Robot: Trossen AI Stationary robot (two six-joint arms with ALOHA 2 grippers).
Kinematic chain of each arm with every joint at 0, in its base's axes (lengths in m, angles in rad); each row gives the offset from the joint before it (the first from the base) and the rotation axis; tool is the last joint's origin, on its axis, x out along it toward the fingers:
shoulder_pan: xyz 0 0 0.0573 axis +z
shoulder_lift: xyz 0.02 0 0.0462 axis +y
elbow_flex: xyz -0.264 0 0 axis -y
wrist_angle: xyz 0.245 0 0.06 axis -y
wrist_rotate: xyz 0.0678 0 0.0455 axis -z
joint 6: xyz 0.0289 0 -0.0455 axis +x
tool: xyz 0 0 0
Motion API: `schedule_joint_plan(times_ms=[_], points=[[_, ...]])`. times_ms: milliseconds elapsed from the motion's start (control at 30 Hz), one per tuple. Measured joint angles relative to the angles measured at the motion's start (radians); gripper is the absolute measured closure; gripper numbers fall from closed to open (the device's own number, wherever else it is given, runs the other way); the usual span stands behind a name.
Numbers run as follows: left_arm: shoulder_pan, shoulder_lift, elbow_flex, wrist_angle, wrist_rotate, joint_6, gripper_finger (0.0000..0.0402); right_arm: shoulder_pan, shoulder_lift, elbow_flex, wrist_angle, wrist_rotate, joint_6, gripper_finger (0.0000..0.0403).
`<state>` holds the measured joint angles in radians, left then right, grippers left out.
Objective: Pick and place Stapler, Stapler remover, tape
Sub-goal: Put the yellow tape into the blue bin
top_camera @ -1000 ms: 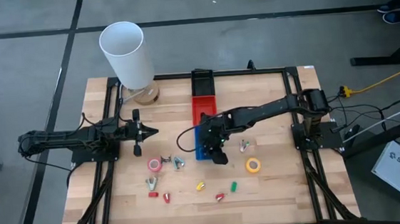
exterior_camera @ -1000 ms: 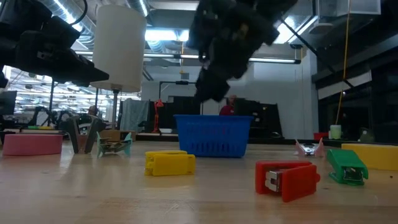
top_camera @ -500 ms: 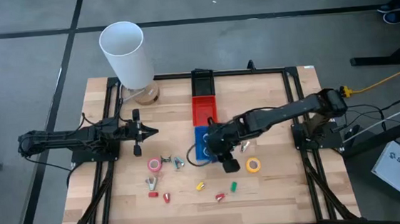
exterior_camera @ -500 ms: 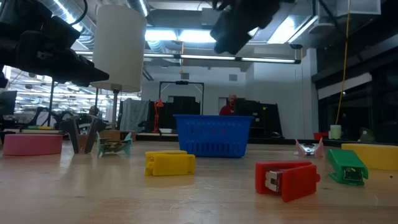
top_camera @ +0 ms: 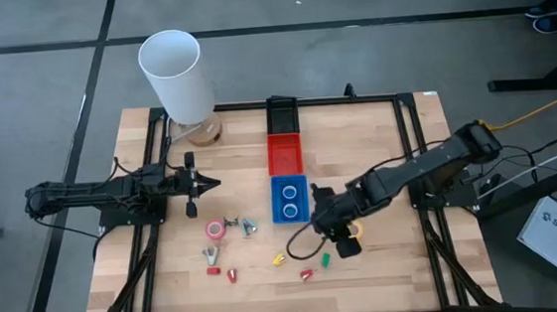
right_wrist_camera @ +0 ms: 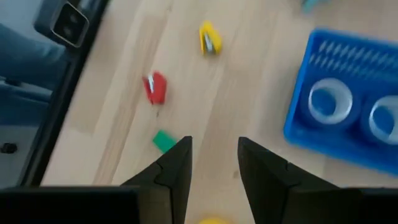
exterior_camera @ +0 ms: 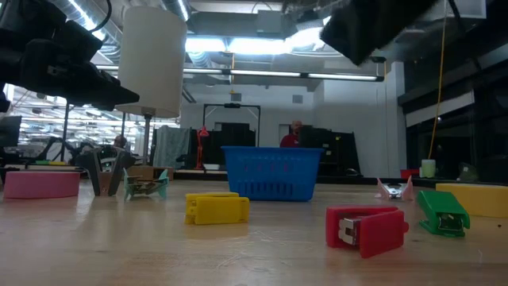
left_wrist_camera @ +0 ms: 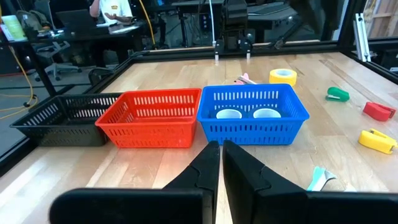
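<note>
Two blue tape rolls [top_camera: 289,197] lie in the blue basket [top_camera: 276,214]. The yellow tape roll [top_camera: 355,228] lies flat on the table, partly under my right gripper [top_camera: 341,239], which hovers open above it; in the right wrist view the yellow roll [right_wrist_camera: 214,219] peeks in between the open fingers of my right gripper [right_wrist_camera: 214,165]. The pink roll [top_camera: 215,229] lies flat toward the left. Small staplers, yellow [top_camera: 279,260], red [top_camera: 306,273] and green [top_camera: 324,260], lie near the front. Silvery staple removers [top_camera: 232,222] sit beside the pink roll. My left gripper [top_camera: 201,185] waits shut at the left.
A red basket [top_camera: 284,155] and a black basket [top_camera: 281,114] stand in a row behind the blue one. A tall white cylinder [top_camera: 173,75] stands at the far left corner. Two more red staplers [top_camera: 223,273] lie near the front left. A pink remover [left_wrist_camera: 244,79] sits near the yellow roll.
My right gripper has swung from above the blue basket toward the table's near right, ending over the yellow tape roll. The two blue rolls in the basket, earlier covered by the arm, now show.
</note>
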<state>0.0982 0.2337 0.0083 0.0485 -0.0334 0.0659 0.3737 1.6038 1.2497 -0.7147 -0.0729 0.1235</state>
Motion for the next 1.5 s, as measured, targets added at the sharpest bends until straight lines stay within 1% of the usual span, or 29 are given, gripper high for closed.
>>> schedule_joint_plan(times_ms=[167,367,600,667,833,967,1167,1500], points=[[0.000,0.000,0.000,0.000,0.000,0.000,0.0384,0.059,-0.047,-0.109,-0.012,0.051,0.157,0.0273],[0.000,0.000,0.000,0.000,0.000,0.000,0.0385,0.106,-0.079,-0.225,-0.011,0.058,0.354,0.0273],[0.000,0.000,0.000,0.000,0.000,0.000,0.0386,0.159,-0.079,-0.336,0.035,0.058,0.491,0.0273],[0.000,0.000,0.000,0.000,0.000,0.000,0.0385,0.169,-0.079,-0.360,0.052,0.063,0.504,0.0273],[0.000,0.000,0.000,0.000,0.000,0.000,0.0385,0.174,-0.078,-0.406,0.075,0.132,0.527,0.0273],[0.000,0.000,0.000,0.000,0.000,0.000,0.0385,0.174,-0.073,-0.420,0.080,0.149,0.527,0.0273],[0.000,0.000,0.000,0.000,0.000,0.000,0.0386,0.174,-0.066,-0.421,0.101,0.152,0.524,0.0273],[0.000,0.000,0.000,0.000,0.000,0.000,0.0386,0.174,0.003,-0.422,0.133,0.152,0.475,0.0274]])
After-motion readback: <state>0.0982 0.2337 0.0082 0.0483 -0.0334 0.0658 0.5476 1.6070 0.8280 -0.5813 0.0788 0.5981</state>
